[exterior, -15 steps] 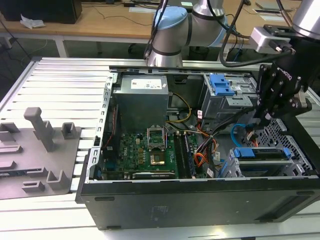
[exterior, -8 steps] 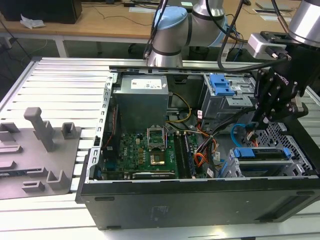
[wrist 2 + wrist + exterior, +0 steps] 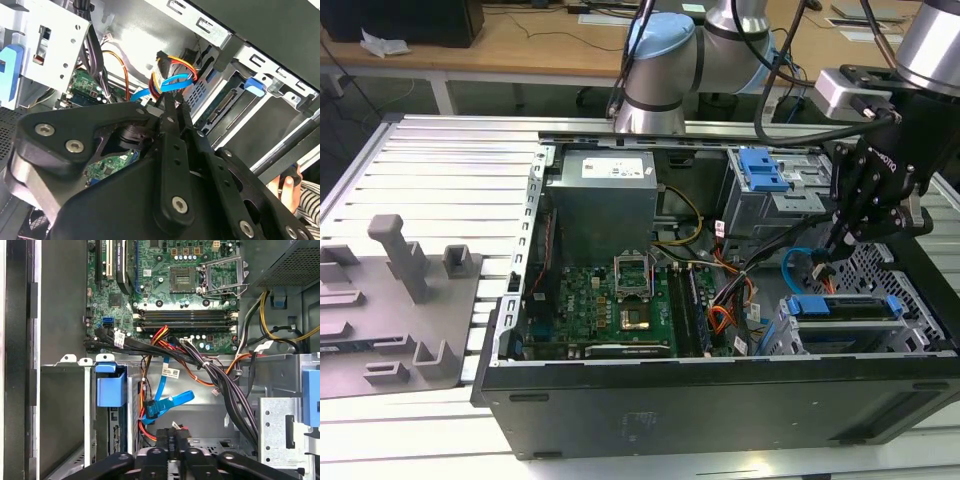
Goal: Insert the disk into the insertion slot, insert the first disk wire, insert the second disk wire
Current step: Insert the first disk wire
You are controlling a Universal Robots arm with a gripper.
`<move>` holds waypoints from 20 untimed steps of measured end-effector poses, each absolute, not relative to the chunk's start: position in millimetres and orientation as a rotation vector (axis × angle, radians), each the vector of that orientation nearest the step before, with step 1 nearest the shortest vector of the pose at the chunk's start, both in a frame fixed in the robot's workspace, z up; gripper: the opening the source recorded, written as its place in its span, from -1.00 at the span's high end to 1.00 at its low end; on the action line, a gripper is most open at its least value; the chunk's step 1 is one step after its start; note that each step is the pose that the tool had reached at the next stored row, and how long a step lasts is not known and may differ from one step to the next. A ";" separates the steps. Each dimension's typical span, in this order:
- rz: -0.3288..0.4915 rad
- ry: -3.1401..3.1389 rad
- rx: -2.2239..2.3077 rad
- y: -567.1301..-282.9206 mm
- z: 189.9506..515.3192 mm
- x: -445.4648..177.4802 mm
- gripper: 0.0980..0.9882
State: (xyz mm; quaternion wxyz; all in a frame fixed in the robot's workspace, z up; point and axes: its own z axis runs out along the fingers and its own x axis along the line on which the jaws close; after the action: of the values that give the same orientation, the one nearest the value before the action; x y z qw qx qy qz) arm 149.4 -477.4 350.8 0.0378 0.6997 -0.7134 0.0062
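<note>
**Wire stage at the drive bay:** A black computer tower case lies open on its side on a ribbed metal table, with its green motherboard exposed.

In the corner of the case on the exterior view's right is the grey perforated sheet-metal drive cage. It holds the silver hard drive in its bright blue plastic carrier, which sits in the bay with its socket edge towards the cabling.

The robot arm's black gripper hangs just above that cage. Its fingers are drawn together at a blue flat data cable and a bundle of red, yellow and orange wires. Whether a plug is pinched between them is hidden.

With the drive seated, the work appears to have reached the wires. Doing this step well means holding the plug square to the drive's socket, pressing straight in, and keeping slack cable off the cage's edge.
</note>
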 end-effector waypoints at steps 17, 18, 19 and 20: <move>0.020 -2.188 2.146 -494.7 350.8 154.1 0.85; 0.020 -2.188 2.146 -500.9 350.7 154.0 0.85; 0.020 -2.188 2.146 -508.6 350.6 154.0 0.85; 0.020 -2.188 2.146 -513.4 350.4 154.3 0.85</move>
State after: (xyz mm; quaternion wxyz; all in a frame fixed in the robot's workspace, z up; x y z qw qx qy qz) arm 154.3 -513.4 350.4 0.0384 0.6997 -0.7133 0.0065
